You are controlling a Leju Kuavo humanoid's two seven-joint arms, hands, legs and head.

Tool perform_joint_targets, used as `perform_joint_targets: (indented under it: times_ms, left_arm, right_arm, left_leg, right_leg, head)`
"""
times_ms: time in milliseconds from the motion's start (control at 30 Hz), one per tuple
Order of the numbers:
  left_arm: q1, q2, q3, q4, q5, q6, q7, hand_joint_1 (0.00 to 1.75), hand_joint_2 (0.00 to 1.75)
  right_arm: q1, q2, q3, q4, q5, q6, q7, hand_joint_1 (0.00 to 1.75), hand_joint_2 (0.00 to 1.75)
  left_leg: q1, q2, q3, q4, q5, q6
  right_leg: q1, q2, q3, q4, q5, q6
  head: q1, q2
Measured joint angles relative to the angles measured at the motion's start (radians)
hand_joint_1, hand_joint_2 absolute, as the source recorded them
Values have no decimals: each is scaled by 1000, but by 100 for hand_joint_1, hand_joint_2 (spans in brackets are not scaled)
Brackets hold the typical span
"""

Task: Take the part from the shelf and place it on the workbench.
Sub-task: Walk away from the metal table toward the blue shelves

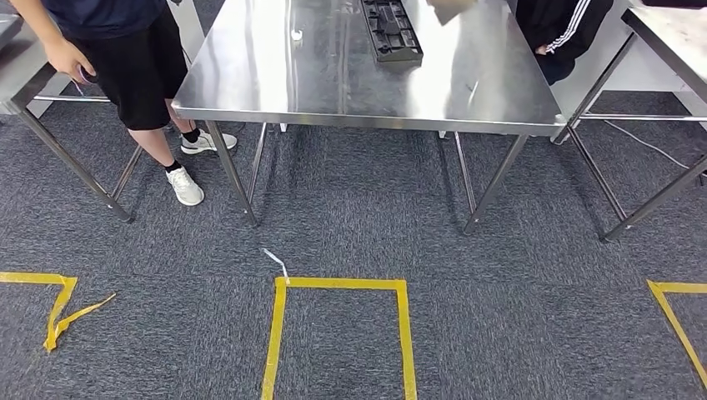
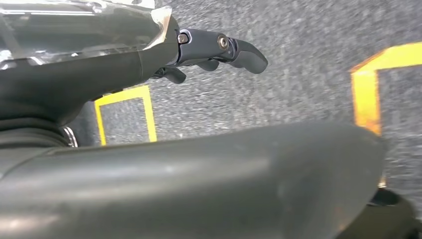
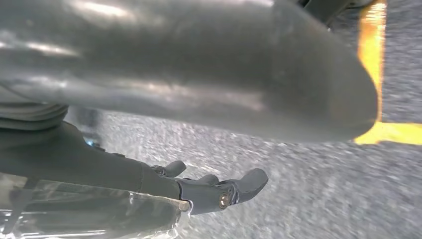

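A black, ribbed rectangular part [image 1: 390, 31] lies on the steel workbench [image 1: 333, 83], near its far middle. My left hand [image 2: 219, 49] hangs over the grey carpet in the left wrist view, its dark fingers loosely apart and holding nothing. In the right wrist view my right hand [image 3: 216, 188] hangs the same way above the carpet, fingers apart and empty. Both hands are well away from the part.
A person in black shorts and white shoes [image 1: 125, 67] stands at the bench's left corner. Another person in striped black clothing [image 1: 563, 29] is at the far right. More steel tables [image 1: 667, 33] flank the bench. Yellow tape squares [image 1: 342, 285] mark the carpet.
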Motion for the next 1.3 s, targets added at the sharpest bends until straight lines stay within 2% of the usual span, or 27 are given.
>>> perform_joint_targets:
  times_ms: [33,100,133,167,200,233,300,367,400,467,500,567,633,667,733,800,867,900,933,967,1000,1033,1067,1133,1167,1233,1300]
  left_arm:
    - [0,0,-3,0,-2,-1,1,0,0]
    - [-2,-1,-6,0,-5,-1,3,0,0]
    - [-2,-1,-7,0,-6,-1,3,0,0]
    - [-3,-1,-8,0,-8,-1,3,0,0]
    - [-2,-1,-9,0,-8,-1,3,0,0]
    - [-2,-1,-10,0,-9,-1,3,0,0]
    - [0,-1,-11,0,-8,-2,5,0,0]
    - [1,-1,-11,0,-8,-2,6,0,0]
    - [1,-1,-11,0,-8,-2,6,0,0]
    - [0,-1,-12,0,-8,-2,6,0,0]
    - [0,-1,-12,0,-8,-2,7,0,0]
    - [-2,-1,-12,0,-6,-2,9,0,0]
    - [-5,-2,-12,0,-4,-1,10,0,0]
    - [-6,-1,-12,0,-3,0,11,0,0]
    - [-5,-1,-11,0,-1,1,14,0,0]
    - [-5,-1,-11,0,0,2,16,0,0]
    - [-5,-2,-11,0,1,3,16,0,0]
    - [-5,-2,-11,0,2,3,16,0,0]
    - [-5,-3,-11,0,3,2,16,0,0]
    - [-5,-3,-11,0,4,0,15,0,0]
    - [-5,-4,-11,0,5,-1,15,0,0]
    - [-5,-5,-11,0,3,-2,15,0,0]
    - [-5,-6,-11,0,-1,-3,15,0,0]
    - [-5,-7,-12,0,-12,-1,17,0,0]
    - [-5,-8,-13,0,-16,1,18,0,0]
    - [-5,-8,-13,0,-19,3,19,0,0]
    - [-4,-9,-14,0,-20,4,20,0,0]
  right_arm:
    - [-1,2,0,0,0,1,2,0,0]
    - [-2,4,-1,0,3,2,4,0,0]
    - [-3,5,-1,-1,4,3,4,0,0]
    - [-2,6,-1,-1,5,3,4,0,0]
    - [-1,8,-1,0,5,4,4,0,0]
    - [0,10,-2,0,5,4,4,0,0]
    - [1,12,-2,0,4,4,3,0,0]
    - [2,12,-2,0,3,4,2,0,0]
    - [2,12,-2,0,4,4,2,0,0]
    - [3,13,-2,0,4,4,1,0,0]
    - [3,13,-2,0,4,4,0,0,0]
    - [4,13,-2,0,6,4,-2,0,0]
    - [4,13,-2,0,7,4,-4,0,0]
    - [4,13,-2,0,8,4,-4,0,0]
    - [5,13,-2,1,9,4,-4,0,0]
    - [7,15,-2,2,10,4,-4,0,0]
    - [8,18,-2,2,12,4,-4,0,0]
    - [8,17,-2,2,14,4,-5,0,0]
    - [8,17,-2,2,15,4,-6,0,0]
    - [8,17,-2,2,16,4,-6,0,0]
    - [8,16,-2,2,17,4,-8,0,0]
    - [8,16,-2,2,17,4,-9,0,0]
    - [6,16,-2,2,18,4,-9,0,0]
    - [4,15,-2,2,21,4,-10,0,0]
    - [3,15,-1,2,23,4,-10,0,0]
    - [5,16,-1,2,25,4,-9,0,0]
    - [5,17,-1,3,25,4,-7,0,0]
  left_leg:
    - [0,-1,-14,1,14,-6]
    - [-2,-1,-29,2,41,-18]
    - [-3,0,-32,-1,54,-25]
    - [-2,1,-33,-4,67,-31]
    - [0,0,-35,-8,75,-37]
    - [3,-1,-41,-2,62,-42]
    - [8,-6,-61,65,-32,-50]
    - [9,-10,-83,201,-146,-56]
    - [10,-11,-86,262,-167,-58]
    - [11,-13,-55,304,-138,-60]
    - [12,-13,-16,274,-113,-59]
    - [12,-15,101,134,-109,-55]
    - [7,-18,176,23,-141,-46]
    - [2,-19,181,3,-147,-39]
    - [-2,-14,162,-2,-131,-19]
    - [-1,-9,131,-6,-105,0]
    - [-2,-7,97,-6,-77,6]
    - [-2,-5,79,-5,-62,4]
    - [-2,-4,61,-4,-47,3]
    - [-1,-2,42,-3,-31,0]
    - [-1,-1,25,-2,-17,-3]
    - [0,-1,9,-2,-3,-8]
    - [-1,-2,-4,0,8,-14]
    - [-5,-1,-15,1,29,-26]
    - [-5,-1,-16,0,38,-32]
    - [0,-1,-18,0,46,-44]
    - [5,-5,-35,47,-8,-53]
  right_leg:
    - [-2,1,65,-77,8,4]
    - [3,4,181,-242,-15,-8]
    - [7,5,210,-289,-30,-18]
    - [11,6,212,-306,-35,-28]
    - [8,5,202,-301,-27,-38]
    - [5,3,191,-299,-17,-48]
    - [0,-3,163,-297,11,-71]
    - [6,-7,131,-296,40,-83]
    - [8,-8,114,-293,53,-83]
    - [11,-10,76,-282,76,-79]
    - [11,-10,57,-273,87,-75]
    - [13,-9,22,-251,102,-65]
    - [16,-9,1,-236,116,-50]
    - [16,-10,-4,-234,125,-43]
    - [12,-9,-20,-228,127,-32]
    - [9,-5,-48,-171,67,-38]
    - [8,-2,-78,-54,-26,-48]
    - [7,-1,-87,5,-51,-45]
    - [7,0,-83,45,-54,-37]
    - [6,0,-65,56,-37,-25]
    - [5,0,-28,30,-11,-13]
    - [3,0,25,-29,10,-6]
    - [4,0,94,-116,11,-6]
    - [10,1,191,-264,-20,-23]
    - [14,2,210,-300,-34,-33]
    - [11,1,202,-302,-28,-52]
    - [6,-3,190,-301,-12,-74]
  head:
    - [0,0]
    - [-1,0]
    - [-2,0]
    - [-3,0]
    - [-4,0]
    - [-6,0]
    - [-9,0]
    - [-12,0]
    - [-13,0]
    - [-13,0]
    - [-14,0]
    - [-14,0]
    - [-13,0]
    - [-12,0]
    - [-13,0]
    - [-10,0]
    - [-6,0]
    - [-6,0]
    - [-6,0]
    - [-6,0]
    - [-6,0]
    - [-6,0]
    - [-6,0]
    - [-8,0]
    - [-10,0]
    - [-13,0]
    - [-15,0]
